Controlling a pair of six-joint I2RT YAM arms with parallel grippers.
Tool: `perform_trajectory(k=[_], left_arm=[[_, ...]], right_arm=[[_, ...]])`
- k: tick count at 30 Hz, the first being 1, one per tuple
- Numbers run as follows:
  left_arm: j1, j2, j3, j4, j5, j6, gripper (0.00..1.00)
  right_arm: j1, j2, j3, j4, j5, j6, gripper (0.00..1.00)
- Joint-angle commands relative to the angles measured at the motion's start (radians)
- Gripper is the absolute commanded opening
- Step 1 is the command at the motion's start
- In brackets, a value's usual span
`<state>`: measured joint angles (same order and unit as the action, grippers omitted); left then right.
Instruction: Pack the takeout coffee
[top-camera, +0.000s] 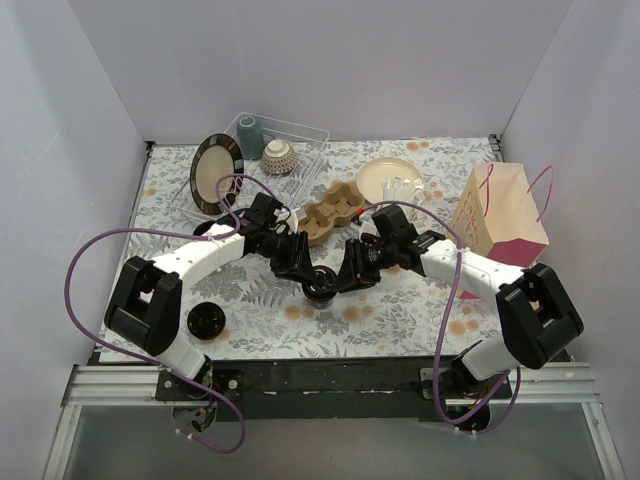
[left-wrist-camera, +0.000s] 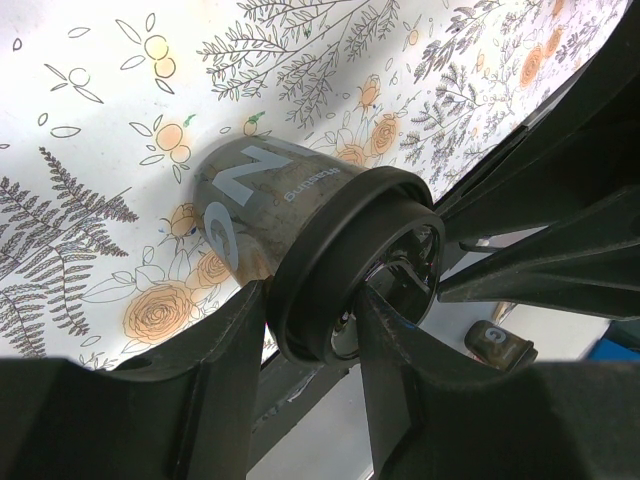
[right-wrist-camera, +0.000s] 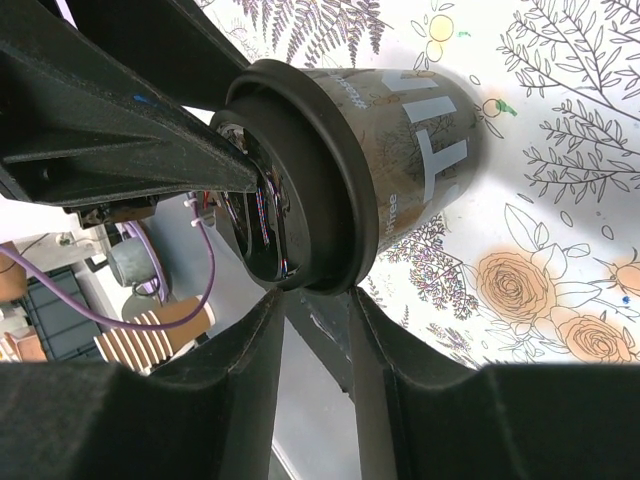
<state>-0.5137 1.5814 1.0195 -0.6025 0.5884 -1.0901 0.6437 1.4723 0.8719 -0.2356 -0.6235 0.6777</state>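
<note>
- coffee cup: black lid, pale lettering on its side (whether it is lifted cannot be told), mid-front of the floral worktop.
- left pincer: clamped on the cup's lid rim.
- right pincer: clamped likewise, from the opposite side.

The coffee cup in my left gripper is see-through printed plastic, smooth with a dull sheen. Its black plastic lid is smooth and faintly glossy. My fingers are matt black plastic. The floral tablecloth looks matt. On the right, the bag is paper. The cup carrier is rough brown pulp.
</note>
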Motion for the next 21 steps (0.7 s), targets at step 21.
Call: perform_trajectory(k=[21], left_arm=[[-0.017, 0.115, -0.096, -0.152, -0.291, 0.036, 0.33]], right_arm=[[0.076, -0.113, -0.071, 0.012, 0.244, 0.109, 0.47]])
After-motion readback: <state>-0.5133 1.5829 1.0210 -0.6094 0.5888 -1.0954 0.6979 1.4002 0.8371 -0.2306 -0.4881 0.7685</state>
